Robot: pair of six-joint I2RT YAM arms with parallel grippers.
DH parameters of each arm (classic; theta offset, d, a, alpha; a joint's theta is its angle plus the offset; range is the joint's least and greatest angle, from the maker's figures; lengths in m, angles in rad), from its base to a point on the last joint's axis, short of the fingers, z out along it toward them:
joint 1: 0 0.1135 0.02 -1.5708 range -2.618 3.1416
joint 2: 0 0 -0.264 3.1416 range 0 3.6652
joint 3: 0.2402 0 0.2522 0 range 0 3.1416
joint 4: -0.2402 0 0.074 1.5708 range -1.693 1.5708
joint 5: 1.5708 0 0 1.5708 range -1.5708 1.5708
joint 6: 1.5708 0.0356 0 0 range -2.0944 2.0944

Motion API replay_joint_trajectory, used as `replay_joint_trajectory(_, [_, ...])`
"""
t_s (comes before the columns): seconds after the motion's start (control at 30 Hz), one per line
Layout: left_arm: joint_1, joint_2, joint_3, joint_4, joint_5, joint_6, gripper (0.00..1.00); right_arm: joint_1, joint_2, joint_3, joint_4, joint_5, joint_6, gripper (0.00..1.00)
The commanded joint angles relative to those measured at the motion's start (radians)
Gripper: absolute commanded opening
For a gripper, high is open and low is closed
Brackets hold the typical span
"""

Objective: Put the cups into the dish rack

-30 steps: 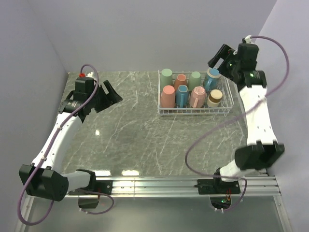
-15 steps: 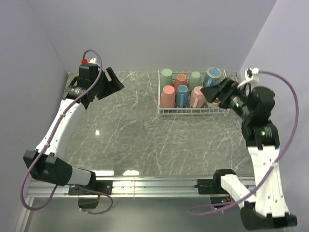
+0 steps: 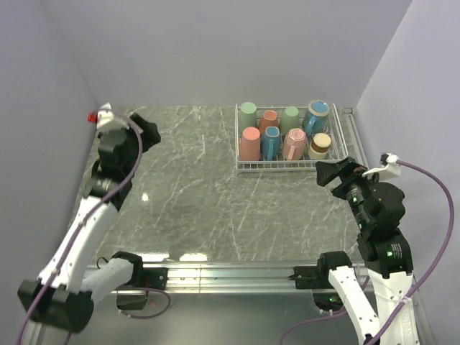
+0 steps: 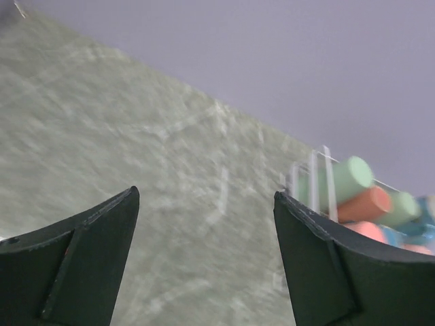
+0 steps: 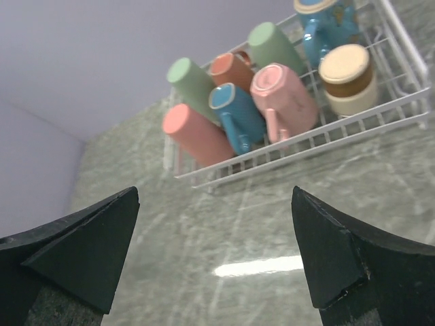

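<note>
1. Top external: all eight cups (image 3: 271, 141) sit in the dish rack (image 3: 287, 169) at the far right of the table (image 3: 201, 187); loading looks finished, so only parking remains. Left gripper (image 3: 146, 129) is raised far left, right gripper (image 3: 327, 172) near the dish rack's near corner
2. Left wrist: jaws spread wide, empty
3. Right wrist: jaws wide, empty, overlooking the dish rack

The dish rack (image 3: 291, 167) stands at the far right of the table (image 3: 194, 187). The cups (image 3: 251, 144) are packed tight inside, so little room seems left between them. Left of the rack and in front of it there is wide room to pass. The side walls (image 3: 43, 108) stand close.
</note>
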Motion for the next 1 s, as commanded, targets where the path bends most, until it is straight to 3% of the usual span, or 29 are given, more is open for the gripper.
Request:
replay_joint_trajectory(0.0, [0.000, -0.102, -0.187, 0.346, -0.125, 0.228, 0.86, 0.040, -0.012, -0.036, 0.043, 0.070, -0.200, 1.00])
replay_joint_trajectory(0.1, [0.000, -0.084, -0.226, 0.282, -0.215, 0.321, 0.87, 0.059, -0.006, -0.065, 0.061, 0.028, -0.251, 0.99])
replay_joint_trajectory(0.2, [0.005, -0.041, -0.250, 0.256, -0.362, 0.280, 0.87, 0.065, -0.019, -0.096, 0.100, -0.031, -0.262, 0.99])
replay_joint_trajectory(0.27, [0.022, -0.032, -0.325, 0.280, -0.337, 0.269, 0.88, 0.073, -0.038, -0.133, 0.136, -0.071, -0.263, 0.99])
replay_joint_trajectory(0.37, [0.049, -0.033, -0.469, 0.420, -0.170, 0.266, 0.85, 0.079, -0.059, -0.199, 0.190, -0.084, -0.263, 0.99])
replay_joint_trajectory(0.57, [0.071, 0.046, -0.727, 0.903, -0.104, 0.333, 0.85, 0.091, -0.009, -0.236, 0.223, -0.056, -0.257, 1.00])
replay_joint_trajectory(0.7, [0.074, 0.184, -0.686, 0.952, -0.098, 0.434, 0.83, 0.103, -0.001, -0.249, 0.267, -0.090, -0.233, 1.00])
replay_joint_trajectory(0.77, [0.081, 0.252, -0.711, 1.064, -0.122, 0.461, 0.84, 0.108, 0.002, -0.274, 0.299, -0.090, -0.227, 1.00])
replay_joint_trajectory(0.9, [0.161, 0.304, -0.712, 1.133, -0.040, 0.422, 0.84, 0.123, 0.031, -0.300, 0.342, -0.050, -0.236, 1.00])
replay_joint_trajectory(0.97, [0.181, 0.323, -0.764, 1.252, 0.009, 0.412, 0.86, 0.131, 0.069, -0.321, 0.414, -0.012, -0.269, 1.00])
